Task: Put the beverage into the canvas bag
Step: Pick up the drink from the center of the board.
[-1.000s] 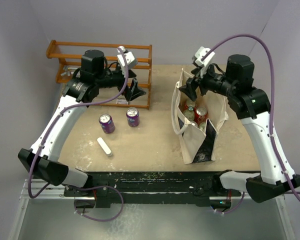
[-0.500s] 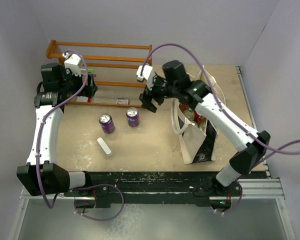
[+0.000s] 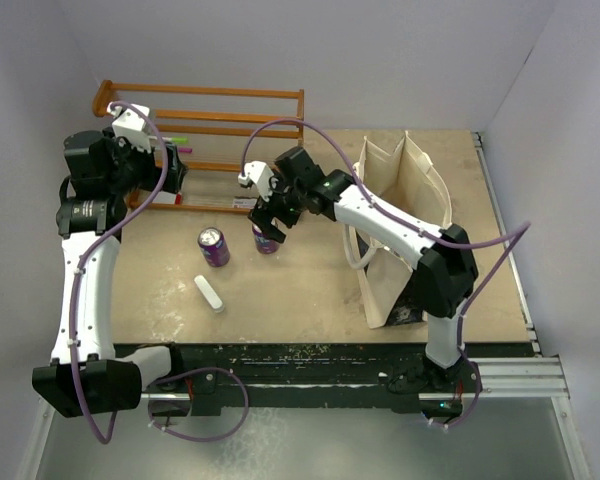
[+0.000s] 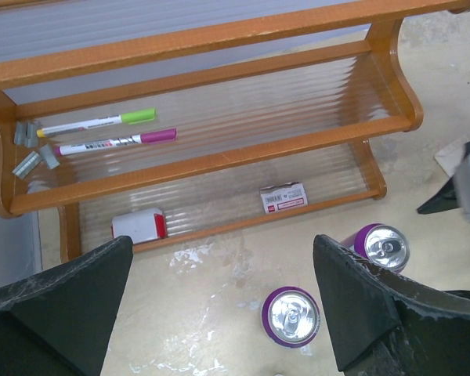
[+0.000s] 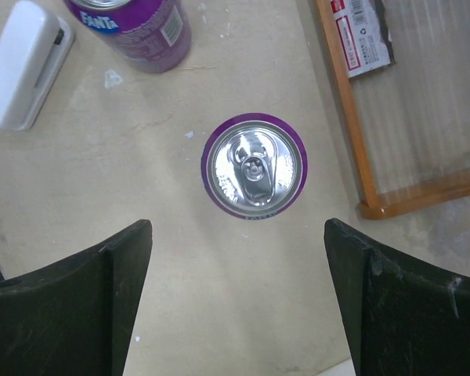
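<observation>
- The right pincer (image 5: 236, 229) is spread wide and pinching nothing: in its wrist view both dark fingers sit at the bottom corners with bare counter (image 5: 102, 172) between them.
- Straight below it stands a purple can (image 5: 253, 166), upright. Only its silver lid and pull tab show, so its long axis runs right up toward the pincer.
- The can sits centred between the two fingers, just ahead of their tips. By my reckoning a straight drop would put a finger on each side of it.
- From above, the right pincer (image 3: 267, 225) hangs over that same can and half hides it.
- A second purple can (image 3: 213, 246) stands close by on the left, also upright, with a white case (image 3: 209, 294) lying nearer the bases.
- The left pincer (image 4: 223, 251) is wide open too and empty. It is up by the wooden rack (image 3: 200, 110), looking down on both cans from farther off.
- So the right arm is clearly nearer, and this looks like its pick.
- The canvas bag (image 3: 405, 200) stands upright well off to the right of the can, mouth open to the top. Once gripped, the can has to be lifted and carried that way.
</observation>
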